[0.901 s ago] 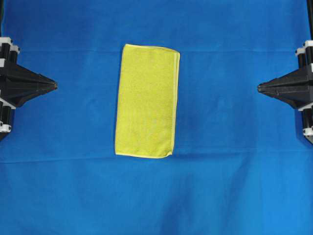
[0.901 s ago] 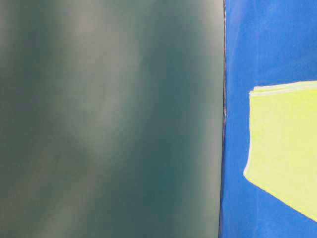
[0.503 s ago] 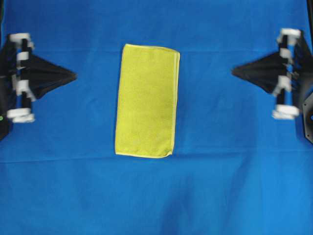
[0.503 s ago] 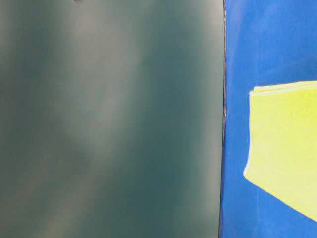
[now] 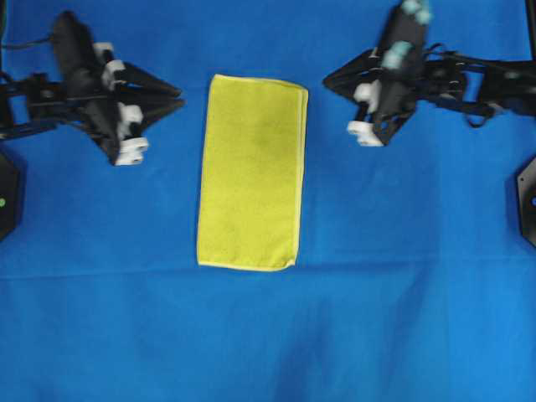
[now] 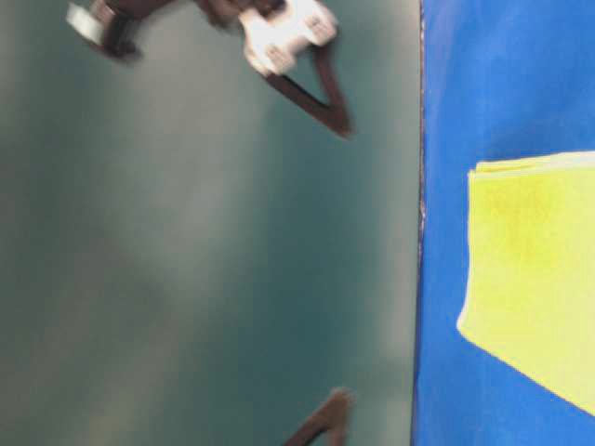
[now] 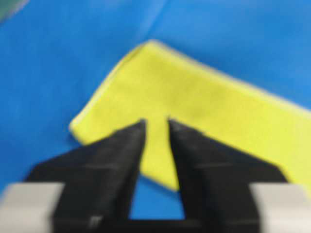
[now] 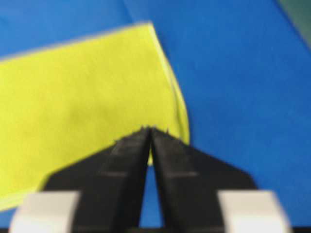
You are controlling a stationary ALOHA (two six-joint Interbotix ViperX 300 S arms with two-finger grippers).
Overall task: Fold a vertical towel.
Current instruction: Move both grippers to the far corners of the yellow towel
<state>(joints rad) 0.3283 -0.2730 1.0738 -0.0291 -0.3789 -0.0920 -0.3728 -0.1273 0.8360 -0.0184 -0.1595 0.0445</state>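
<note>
Overhead, we record the towel (image 5: 252, 172) lying flat and lengthwise at the middle of the blue cloth (image 5: 268, 335), already doubled, its paler hem along the right and bottom edges. The left gripper (image 5: 176, 96) hangs just beside the towel's upper left edge; the right gripper (image 5: 329, 82) sits near the upper right corner. Neither touches it.

At table level, we note the towel's (image 6: 535, 269) stacked edges on the blue cloth; dark finger tips (image 6: 330, 111) show blurred above and below.

The left wrist view shows its fingers (image 7: 121, 150) slightly parted, holding nothing, the towel's corner beyond.

The right wrist view shows its fingers (image 8: 131, 155) pressed together, empty, over the towel's edge.
</note>
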